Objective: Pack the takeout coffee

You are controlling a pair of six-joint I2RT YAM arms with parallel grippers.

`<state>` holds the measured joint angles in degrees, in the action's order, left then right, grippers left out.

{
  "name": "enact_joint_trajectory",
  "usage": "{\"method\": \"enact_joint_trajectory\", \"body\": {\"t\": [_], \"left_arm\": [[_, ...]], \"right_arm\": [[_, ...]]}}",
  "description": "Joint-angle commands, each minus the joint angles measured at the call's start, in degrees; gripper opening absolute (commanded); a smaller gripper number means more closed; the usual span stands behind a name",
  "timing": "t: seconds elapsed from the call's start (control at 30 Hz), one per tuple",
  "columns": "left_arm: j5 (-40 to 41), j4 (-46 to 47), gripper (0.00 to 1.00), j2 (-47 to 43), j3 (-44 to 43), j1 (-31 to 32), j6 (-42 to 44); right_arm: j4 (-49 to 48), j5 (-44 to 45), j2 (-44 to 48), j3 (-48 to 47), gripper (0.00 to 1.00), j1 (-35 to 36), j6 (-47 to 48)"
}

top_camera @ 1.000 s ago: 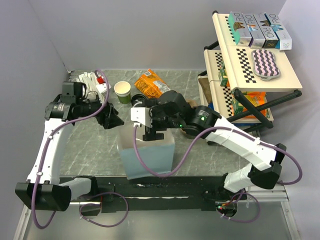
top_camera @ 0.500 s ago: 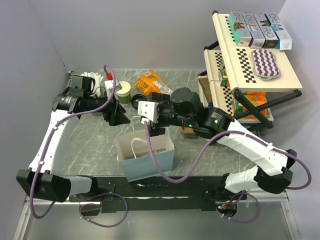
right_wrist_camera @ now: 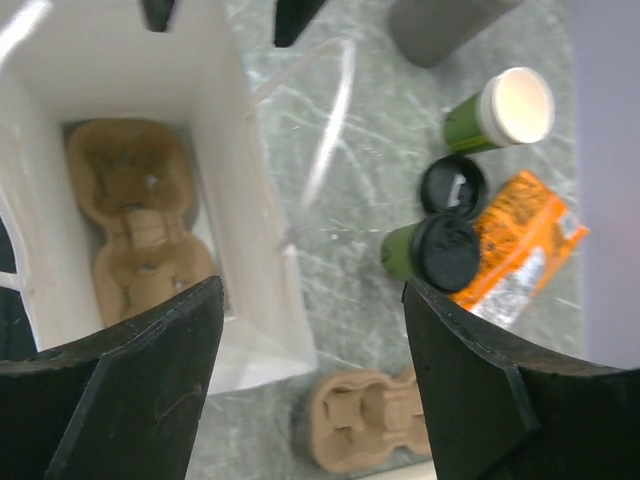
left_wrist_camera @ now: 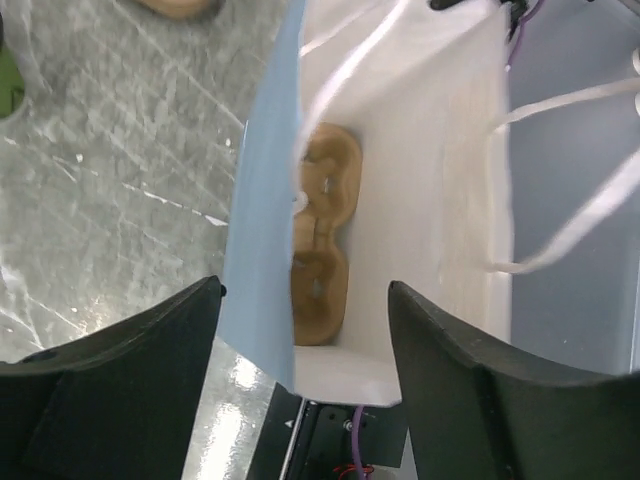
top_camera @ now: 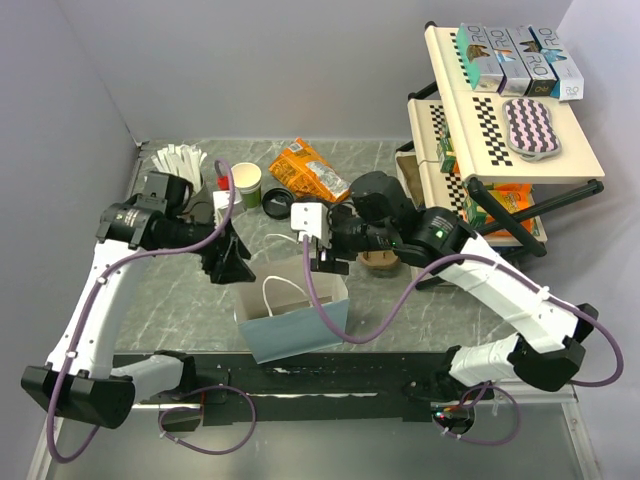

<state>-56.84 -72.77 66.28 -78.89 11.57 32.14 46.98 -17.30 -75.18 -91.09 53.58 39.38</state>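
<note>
The takeout coffee (right_wrist_camera: 440, 250), a green-banded cup with a black lid, stands upright on the marble beside an orange packet; in the top view it is a dark shape (top_camera: 276, 205) behind my right wrist. A light blue paper bag (top_camera: 300, 325) stands open near the front, with a brown pulp cup carrier (left_wrist_camera: 320, 240) on its floor. My left gripper (left_wrist_camera: 305, 288) is open above the bag's left end, with the blue wall (left_wrist_camera: 260, 250) between its jaws but not touched. My right gripper (right_wrist_camera: 312, 288) hangs open over the bag's far right edge (right_wrist_camera: 240, 200), holding nothing.
A lidless white-and-green cup (right_wrist_camera: 505, 110), a loose black lid (right_wrist_camera: 453, 185) and a grey cup (right_wrist_camera: 440, 25) of white sticks stand at the back. A second pulp carrier (right_wrist_camera: 370, 420) lies right of the bag. The orange snack packet (top_camera: 308, 170) and a tiered rack (top_camera: 500, 120) stand behind and right.
My right gripper has shifted a little to the right. My left gripper has swung forward to the bag's left end. The bag's mouth now shows open.
</note>
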Motion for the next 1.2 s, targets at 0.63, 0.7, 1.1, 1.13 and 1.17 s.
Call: {"method": "enact_joint_trajectory", "body": {"t": [0.63,0.7,1.1,1.13,1.17], "left_arm": [[7.17,9.31,0.01,1.84,-2.14,4.25,-1.55],[9.98,10.63,0.01,0.52,-3.89,4.25,-1.82],[20.54,17.30,0.01,-6.95,-1.02,4.25,3.02],[21.06,18.10,0.01,-7.91,0.13,4.25,3.02],[21.07,19.06,0.01,-9.31,2.14,4.33,3.02]], "right_arm": [[-1.45,-8.02,-8.67,-0.58,0.00,-3.75,1.76],[-3.81,-6.88,-9.19,-1.89,0.00,-3.84,1.58],[-24.38,-3.53,-8.58,3.19,0.00,-3.31,2.72],[-24.65,-3.70,-8.76,3.72,0.00,-3.13,3.07],[-24.57,-4.05,-9.02,4.42,0.00,-2.79,3.34]]}}
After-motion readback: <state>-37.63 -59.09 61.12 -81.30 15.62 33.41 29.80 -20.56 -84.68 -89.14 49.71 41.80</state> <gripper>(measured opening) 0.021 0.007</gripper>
